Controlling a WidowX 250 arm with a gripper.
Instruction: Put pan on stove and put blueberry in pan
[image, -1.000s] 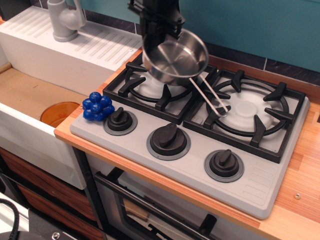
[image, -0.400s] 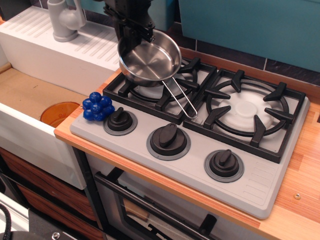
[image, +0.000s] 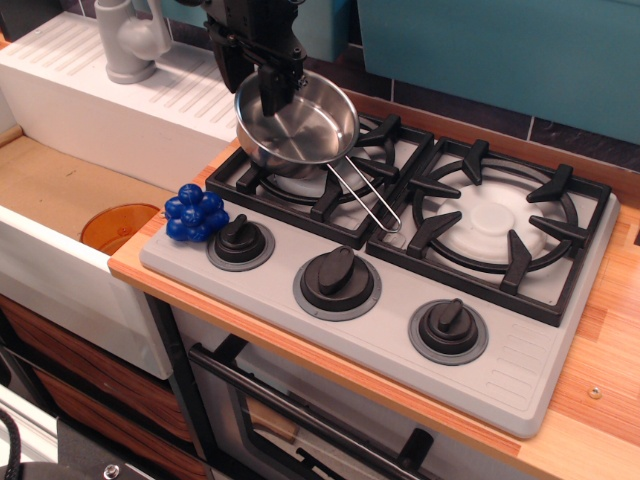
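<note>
The shiny steel pan (image: 305, 125) is over the back-left burner of the grey stove (image: 520, 370), low on or just above the black grate. Its wire handle (image: 365, 195) points front-right across the grate. My black gripper (image: 268, 85) comes down from above at the pan's back-left rim and is opening to let it go, with one finger (image: 272, 92) inside the pan. The blueberry (image: 197, 213), a cluster of glossy blue balls, lies on the stove's front-left corner beside the left knob (image: 240, 240), well apart from the gripper.
The right burner (image: 495, 220) is bare. Two more black knobs (image: 337, 280) (image: 447, 328) line the stove's front. A sink (image: 60, 190) with an orange disc (image: 118, 226) lies to the left, with a grey faucet (image: 130, 40) behind it. A teal wall rises behind the stove.
The gripper has carried the pan from above the stove's middle leftward and down over the left burner. The handle swung with it. The blueberry has not moved.
</note>
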